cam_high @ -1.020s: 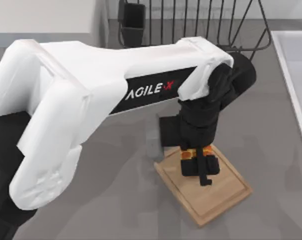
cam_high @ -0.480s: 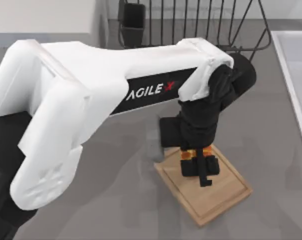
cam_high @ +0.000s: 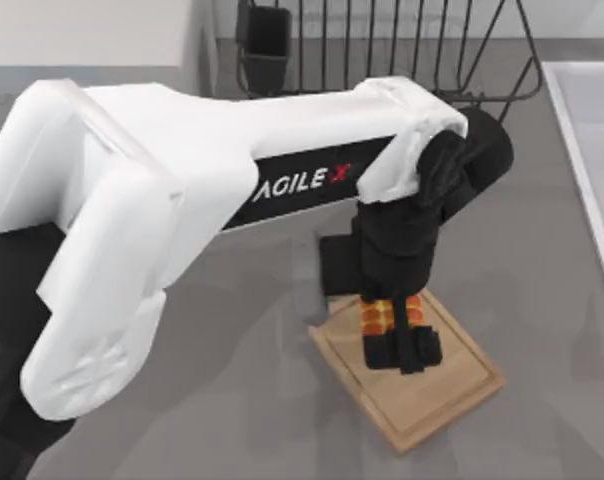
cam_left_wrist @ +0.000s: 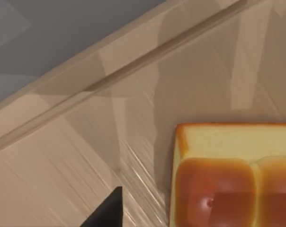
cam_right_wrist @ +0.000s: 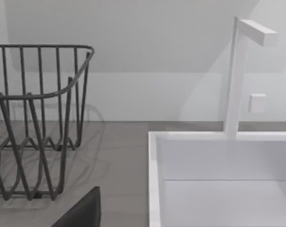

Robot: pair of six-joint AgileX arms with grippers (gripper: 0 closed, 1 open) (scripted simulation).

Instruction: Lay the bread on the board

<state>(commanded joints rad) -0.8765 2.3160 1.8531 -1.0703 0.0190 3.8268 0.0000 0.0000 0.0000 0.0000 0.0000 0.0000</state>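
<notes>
The bread (cam_left_wrist: 228, 179), a yellow-tan chunk with an orange-brown crust, lies flat on the light wooden board (cam_left_wrist: 86, 142) beside its edge groove. Seen from above, the bread (cam_high: 387, 313) is an orange patch under my left wrist, on the board (cam_high: 452, 390). My left gripper (cam_high: 402, 352) hangs just over the board's middle. One dark fingertip (cam_left_wrist: 107, 215) stands clear of the bread's side, so the gripper is open. The right wrist view holds a dark piece of my right gripper (cam_right_wrist: 81, 210), parked away from the board.
A dark wire rack (cam_high: 382, 50) stands at the back of the table with a dark cup (cam_high: 265, 45) in it. A white sink (cam_high: 592, 150) lies along the right edge, with a white faucet (cam_right_wrist: 237, 75) behind it. Grey tabletop surrounds the board.
My left gripper has shifted slightly toward the board's front, and more of the bread's orange crust shows beneath the wrist. The board has not moved.
</notes>
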